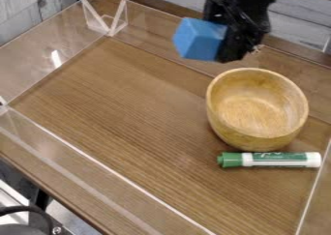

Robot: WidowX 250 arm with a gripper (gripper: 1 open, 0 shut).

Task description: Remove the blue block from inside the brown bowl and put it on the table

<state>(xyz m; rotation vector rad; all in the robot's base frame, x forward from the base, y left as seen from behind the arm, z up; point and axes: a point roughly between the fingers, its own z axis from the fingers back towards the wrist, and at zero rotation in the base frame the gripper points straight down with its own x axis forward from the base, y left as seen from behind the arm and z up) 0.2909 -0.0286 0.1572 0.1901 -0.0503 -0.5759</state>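
The gripper [223, 47] is pinching the block [199, 39] above the table [123, 99], beyond and left of the bowl [257, 109] in view. The marker [269, 160] is lying just beside the bowl's near side. Clear walls [80, 165] are edging the tabletop; nothing is visibly blocking the block.

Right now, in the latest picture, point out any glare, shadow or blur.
In the camera view: pale glare streaks along the clear acrylic wall at lower left; soft shading inside the brown bowl; the blue block looks soft-edged, its surface detail lost; the dark fingers above it merge together, hard to separate; the marker is fairly crisp, its small print too coarse to read.
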